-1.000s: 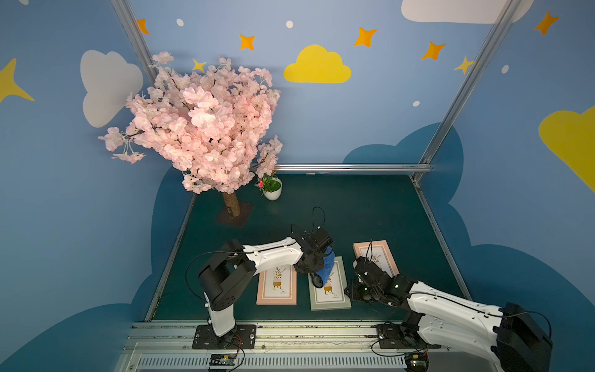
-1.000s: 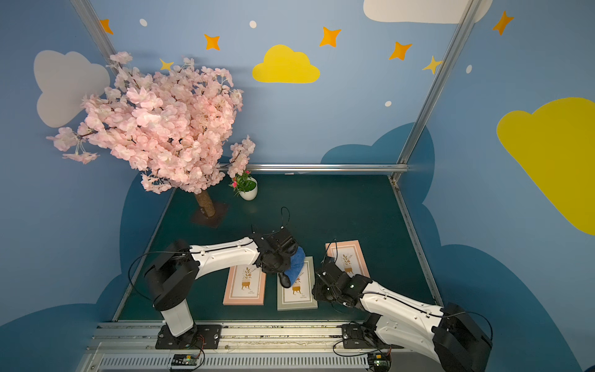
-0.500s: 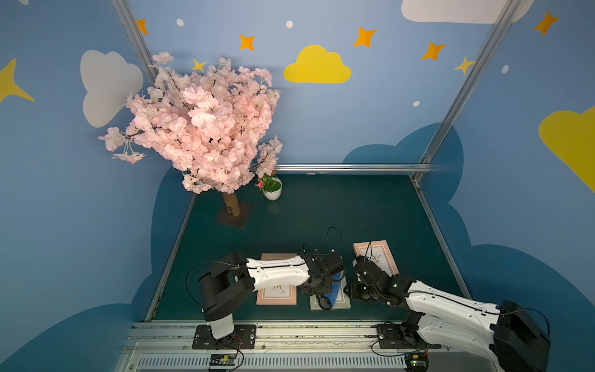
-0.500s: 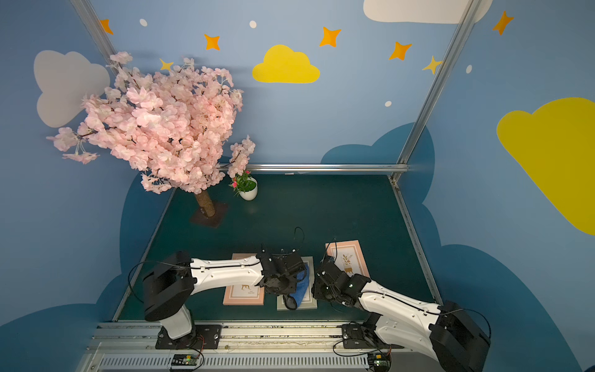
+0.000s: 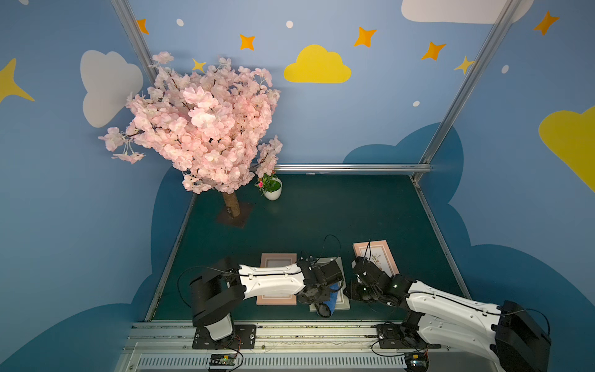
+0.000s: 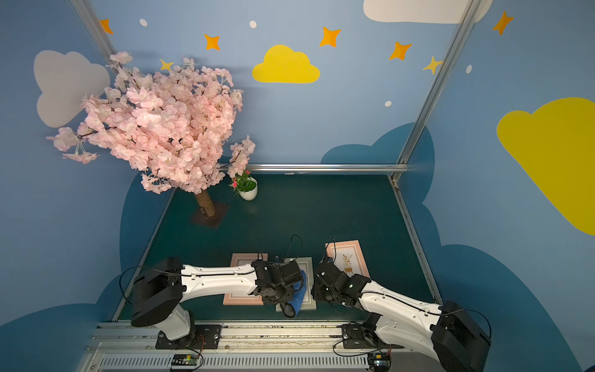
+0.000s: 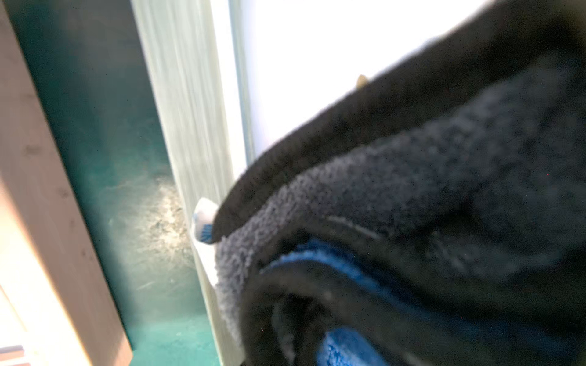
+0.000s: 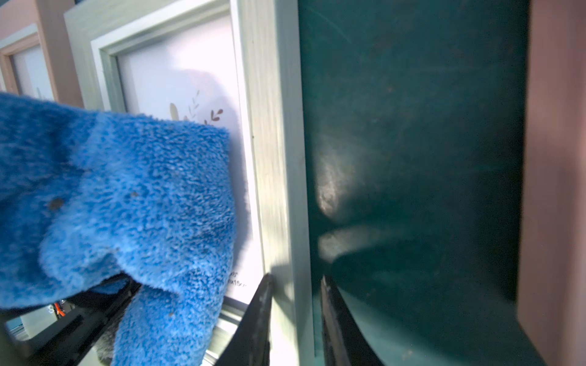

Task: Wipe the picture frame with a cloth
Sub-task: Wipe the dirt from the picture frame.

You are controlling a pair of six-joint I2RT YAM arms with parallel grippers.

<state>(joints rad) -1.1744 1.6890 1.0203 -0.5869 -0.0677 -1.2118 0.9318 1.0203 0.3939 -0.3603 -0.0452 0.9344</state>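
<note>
Dark green surface (image 5: pixel 322 219) carries everything. Big pink blossom tree (image 5: pixel 203 128) stands at far left corner. Three frames lie flat in a row near the front edge: pink frame (image 5: pixel 278 260) under the left arm, grey-white picture frame (image 6: pixel 306 267) in the middle, second pink frame (image 5: pixel 383 257) at right, angled. The picture frame has pale wood-grain rails (image 8: pixel 276 158), a white mat and a small leaf print half covered. The cloth (image 6: pixel 299 293) sits bunched on the near-right part of the picture frame's glass, a dark fold hanging past its near edge in both top views. Cloth is plush, bright blue pile on one face (image 8: pixel 126 196), dark grey-black fuzzy reverse (image 7: pixel 412 177), folded so both show. Left tool (image 5: pixel 317 298) is closed tight on the cloth, mostly hidden under wrist and fabric. Right tool (image 8: pixel 296 282) is narrowed across the picture frame's right rail at the near corner, one finger on the glass side, one on the outer side, not yet pinching it. Small white pot with green plant (image 5: pixel 272 190) sits beside the tree trunk. Tiny white tag (image 7: pixel 204 221) pokes from the cloth edge, over the frame rail.
</note>
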